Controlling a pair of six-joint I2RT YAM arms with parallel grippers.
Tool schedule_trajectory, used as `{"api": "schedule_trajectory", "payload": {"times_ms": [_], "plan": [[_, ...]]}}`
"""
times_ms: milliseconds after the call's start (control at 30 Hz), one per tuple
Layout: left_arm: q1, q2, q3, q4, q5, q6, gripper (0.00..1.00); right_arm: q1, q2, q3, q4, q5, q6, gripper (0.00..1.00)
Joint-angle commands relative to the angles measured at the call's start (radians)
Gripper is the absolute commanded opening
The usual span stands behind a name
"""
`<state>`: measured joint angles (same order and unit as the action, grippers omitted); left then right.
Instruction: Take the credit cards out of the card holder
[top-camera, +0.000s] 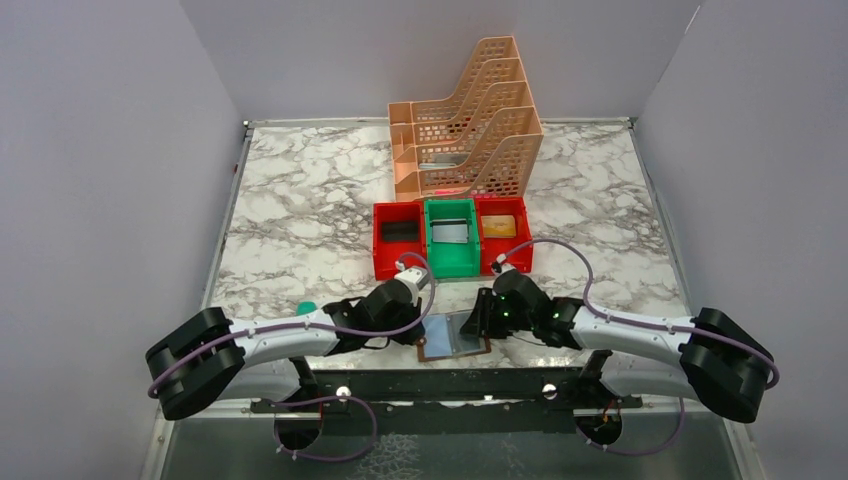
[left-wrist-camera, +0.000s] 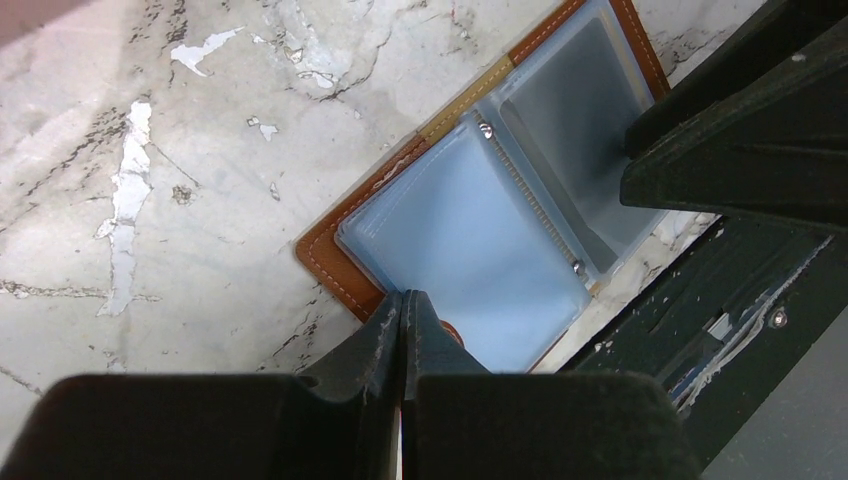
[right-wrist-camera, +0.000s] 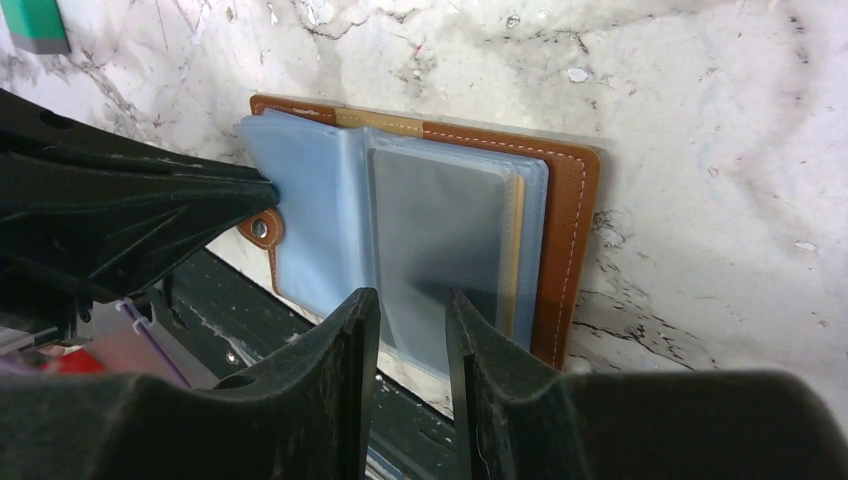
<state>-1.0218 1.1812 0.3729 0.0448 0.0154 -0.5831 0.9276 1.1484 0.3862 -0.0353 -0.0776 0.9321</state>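
Note:
The brown leather card holder (top-camera: 455, 337) lies open at the table's near edge, grey-blue sleeves up (left-wrist-camera: 470, 250). A grey credit card (right-wrist-camera: 435, 230) shows through the right-hand sleeve (left-wrist-camera: 575, 110); other cards are hidden. My left gripper (left-wrist-camera: 403, 300) is shut, its tips resting on the left sleeve's outer edge beside the snap tab (right-wrist-camera: 260, 229). Whether it pinches the sleeve I cannot tell. My right gripper (right-wrist-camera: 412, 300) stands partly open at the near edge of the right half, one finger on either side of the grey card's lower part. From above, both grippers (top-camera: 428, 322) (top-camera: 482, 318) flank the holder.
Behind the holder stand a red bin (top-camera: 398, 240), a green bin (top-camera: 450, 262) and another red bin (top-camera: 503, 250), with an orange file rack (top-camera: 465, 120) further back. A black rail (top-camera: 450, 380) runs just below the table's front edge. A small teal object (top-camera: 306, 308) lies left.

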Motion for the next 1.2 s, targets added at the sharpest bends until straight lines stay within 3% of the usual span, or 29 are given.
{"api": "schedule_trajectory", "payload": {"times_ms": [0, 300, 567, 733, 1000, 1167], "plan": [[-0.008, 0.034, 0.018, -0.011, 0.021, 0.025, 0.04, 0.002, 0.015, 0.03, -0.057, 0.045, -0.009, 0.37], [-0.007, 0.039, 0.03, -0.039, -0.002, 0.037, 0.02, 0.002, -0.032, 0.112, -0.233, 0.145, -0.087, 0.39], [-0.008, 0.027, 0.034, -0.045, -0.009, 0.037, 0.02, 0.002, 0.017, 0.08, -0.146, 0.057, -0.099, 0.4], [-0.007, 0.021, 0.029, -0.046, -0.001, 0.031, 0.02, 0.002, 0.095, 0.1, -0.173, 0.083, -0.1, 0.4], [-0.008, 0.026, 0.031, -0.046, 0.0, 0.033, 0.02, 0.002, 0.076, 0.131, -0.171, 0.05, -0.159, 0.41], [-0.008, 0.016, 0.031, -0.054, 0.002, 0.035, 0.02, 0.002, 0.087, 0.165, -0.272, 0.137, -0.147, 0.41]]}}
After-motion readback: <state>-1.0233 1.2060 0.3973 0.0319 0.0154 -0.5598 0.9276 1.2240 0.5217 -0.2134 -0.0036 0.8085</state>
